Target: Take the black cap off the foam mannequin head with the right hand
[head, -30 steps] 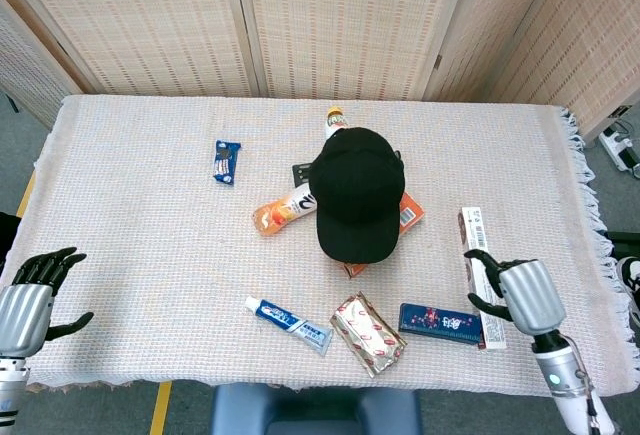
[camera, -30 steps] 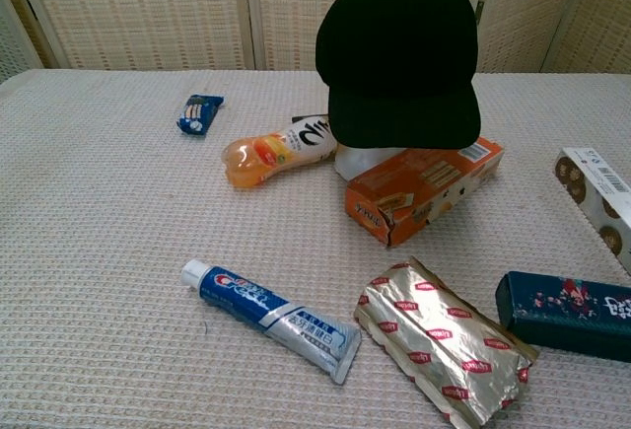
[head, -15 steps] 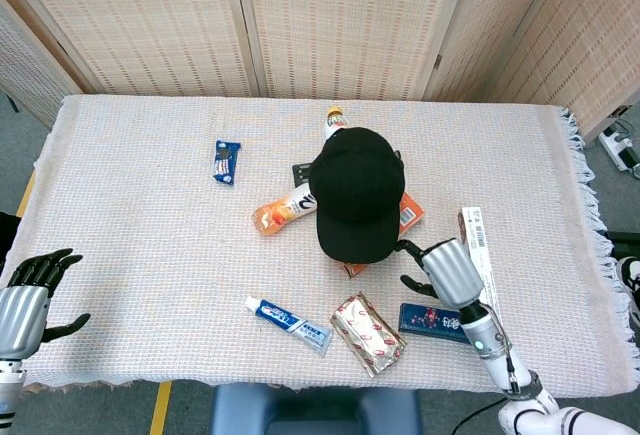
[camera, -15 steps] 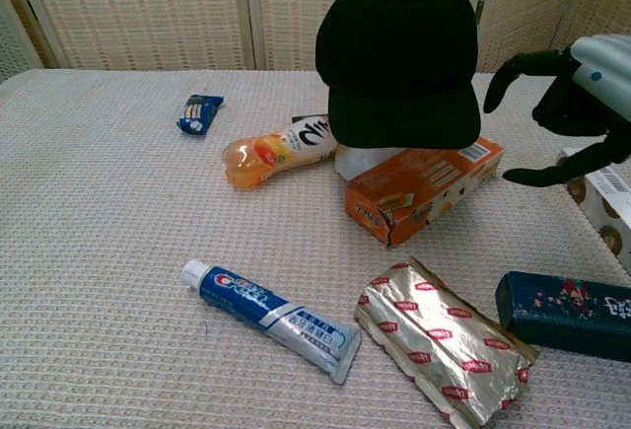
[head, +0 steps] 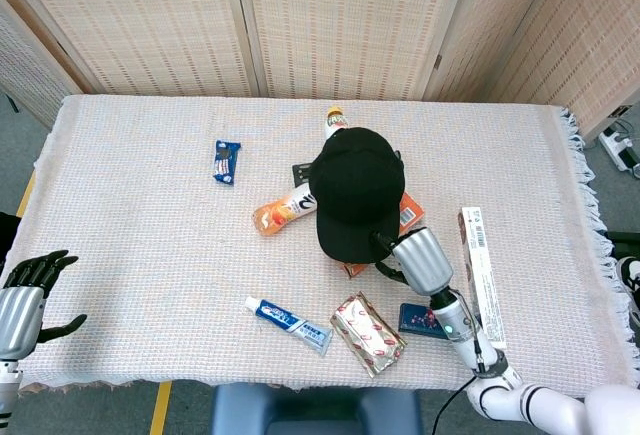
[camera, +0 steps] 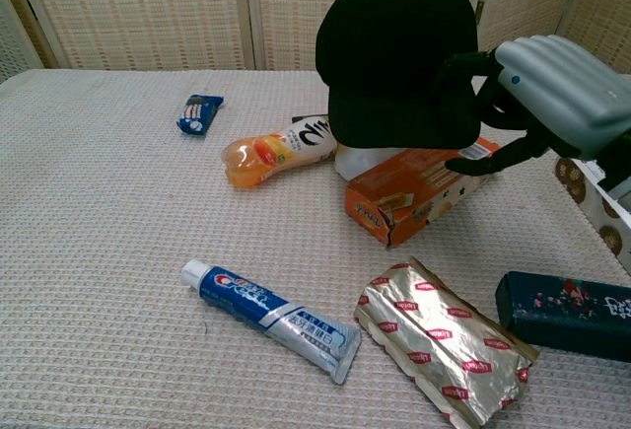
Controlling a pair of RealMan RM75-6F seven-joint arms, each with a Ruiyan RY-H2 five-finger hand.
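left hand (head: 22, 300) idle, fingers apart, holding nothing | black cap (head: 355, 193) on foam mannequin head (camera: 357, 161), mid-table | right hand (camera: 537, 104) at brim, fingers spread, no grip evident | lift-off not yet done

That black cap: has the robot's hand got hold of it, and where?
Not clearly. The right hand has its fingers spread around the brim edge of the black cap, but no closed grip shows. The left hand holds nothing.

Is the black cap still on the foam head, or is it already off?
On. The black cap covers the foam head, only its white base showing. The right hand has fingers at the brim.
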